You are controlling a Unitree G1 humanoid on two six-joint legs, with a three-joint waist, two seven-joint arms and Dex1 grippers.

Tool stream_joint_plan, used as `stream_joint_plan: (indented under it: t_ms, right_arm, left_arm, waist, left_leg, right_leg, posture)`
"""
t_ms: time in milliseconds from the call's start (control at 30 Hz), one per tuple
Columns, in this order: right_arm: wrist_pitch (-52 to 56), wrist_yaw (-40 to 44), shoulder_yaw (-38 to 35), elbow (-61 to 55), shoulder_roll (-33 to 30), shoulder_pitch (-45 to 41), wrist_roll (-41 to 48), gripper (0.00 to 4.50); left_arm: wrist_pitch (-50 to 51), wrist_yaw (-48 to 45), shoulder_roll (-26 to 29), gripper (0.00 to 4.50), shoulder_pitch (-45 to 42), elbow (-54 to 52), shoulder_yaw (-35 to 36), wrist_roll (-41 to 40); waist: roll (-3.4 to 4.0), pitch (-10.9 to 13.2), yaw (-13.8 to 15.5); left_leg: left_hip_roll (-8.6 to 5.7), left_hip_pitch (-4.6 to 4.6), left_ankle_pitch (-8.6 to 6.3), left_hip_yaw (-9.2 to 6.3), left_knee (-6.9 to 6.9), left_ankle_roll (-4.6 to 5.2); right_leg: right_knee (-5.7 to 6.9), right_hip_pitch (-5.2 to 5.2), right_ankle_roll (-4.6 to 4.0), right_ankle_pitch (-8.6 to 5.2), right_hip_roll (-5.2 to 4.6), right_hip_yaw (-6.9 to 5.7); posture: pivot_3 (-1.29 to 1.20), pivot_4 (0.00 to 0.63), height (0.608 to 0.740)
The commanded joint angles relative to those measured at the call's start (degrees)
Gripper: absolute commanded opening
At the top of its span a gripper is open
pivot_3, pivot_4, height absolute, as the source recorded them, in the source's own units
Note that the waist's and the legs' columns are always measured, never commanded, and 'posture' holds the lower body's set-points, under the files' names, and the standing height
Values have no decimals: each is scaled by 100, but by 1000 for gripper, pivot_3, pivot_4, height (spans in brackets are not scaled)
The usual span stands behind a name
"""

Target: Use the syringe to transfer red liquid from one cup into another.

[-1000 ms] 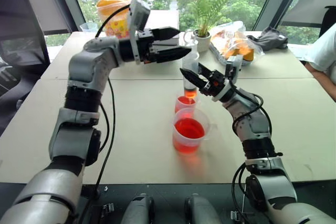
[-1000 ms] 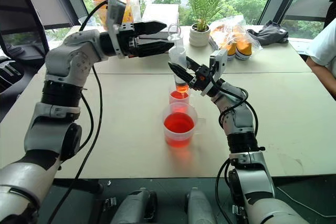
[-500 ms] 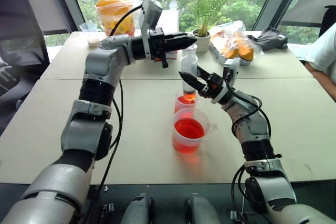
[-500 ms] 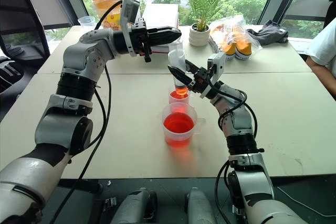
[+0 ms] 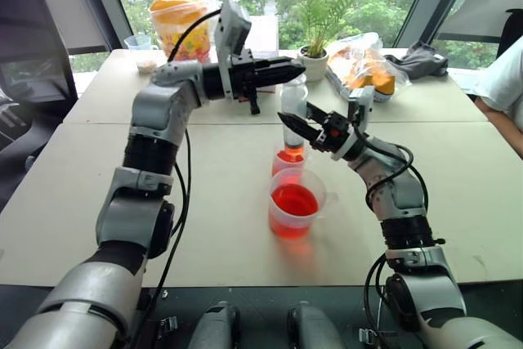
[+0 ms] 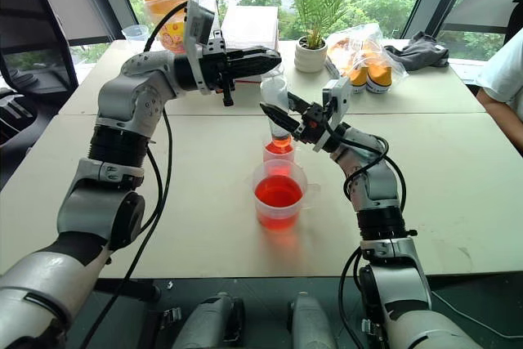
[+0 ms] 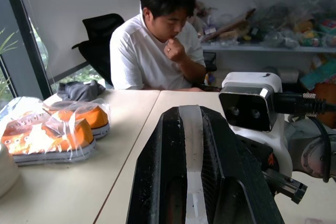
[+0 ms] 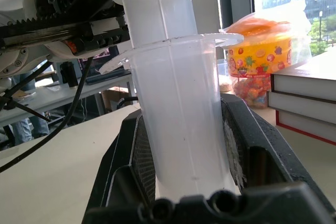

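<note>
Clear plastic, the syringe stands upright with its tip in the small cup, near the middle of the tabletop, gripped by the right pincer, while the clenched, empty left pincer sits just above its plunger top.

You find no readable text here; the candy jar shows printed patterns, perhaps lettering, too blurred to read.
</note>
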Motion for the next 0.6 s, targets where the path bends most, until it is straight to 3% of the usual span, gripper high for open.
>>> stream_joint_plan:
  t_ms: [33, 600]
  right_arm:
    - [-16, -211, -397, -713, -71, -618, 394, 1407]
    - [379, -334, -609, -1046, -147, -882, 628, 1407]
  left_arm:
    - [88, -140, -56, 52, 285, -52, -440, 272]
    - [208, -152, -43, 52, 544, -241, -554, 324]
  waist:
    - [0, 0, 0]
    - [0, 0, 1]
  left_leg:
    - [0, 0, 0, 0, 0, 0]
    - [0, 0, 0, 0, 0, 0]
  right_leg:
    - [0, 0, 0, 0, 0, 0]
    - [0, 0, 0, 0, 0, 0]
  posture:
    - [0, 150, 740]
    - [0, 150, 740]
